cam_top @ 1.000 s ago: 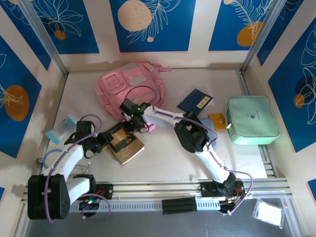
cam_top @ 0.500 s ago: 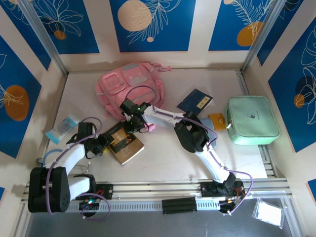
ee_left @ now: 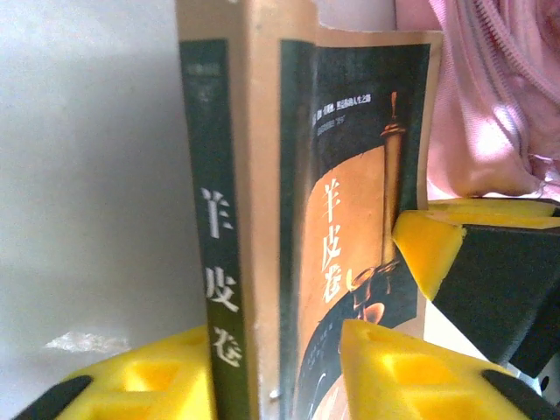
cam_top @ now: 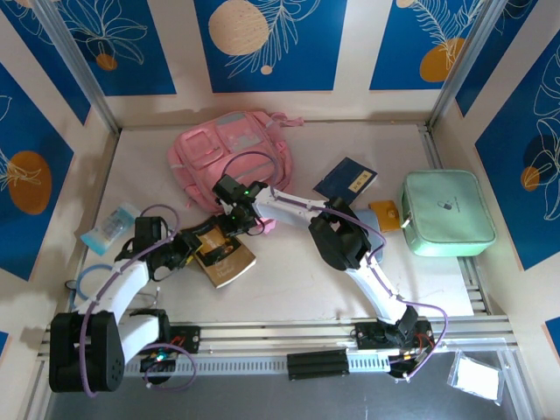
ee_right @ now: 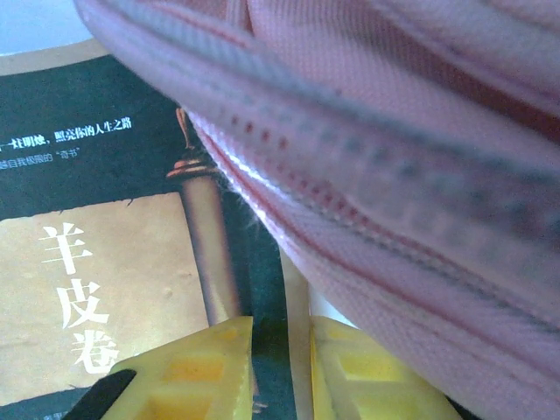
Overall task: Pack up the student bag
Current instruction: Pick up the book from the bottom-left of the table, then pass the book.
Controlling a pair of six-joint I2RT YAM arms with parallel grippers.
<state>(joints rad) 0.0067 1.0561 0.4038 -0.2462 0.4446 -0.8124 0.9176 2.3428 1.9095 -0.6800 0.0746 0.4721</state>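
One edge-only clamp by your left gripper (ee_left: 273,367) could let the book (ee_left: 350,219) swivel loose. Whether your right gripper (ee_right: 280,367) pinches the student bag (cam_top: 219,149) is unclear.

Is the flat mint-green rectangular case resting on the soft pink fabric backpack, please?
No, the case lies on the table, well right of the backpack.

"羊皮卷" on book (ee_left: 229,175) spine, cover

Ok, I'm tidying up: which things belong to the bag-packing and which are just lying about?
In use: student bag, right hand beside it at the book's edge; brown book, between fingers of the left hand.
Lying about for now: blue notebook, mint-green case, orange card, pale-blue packet.
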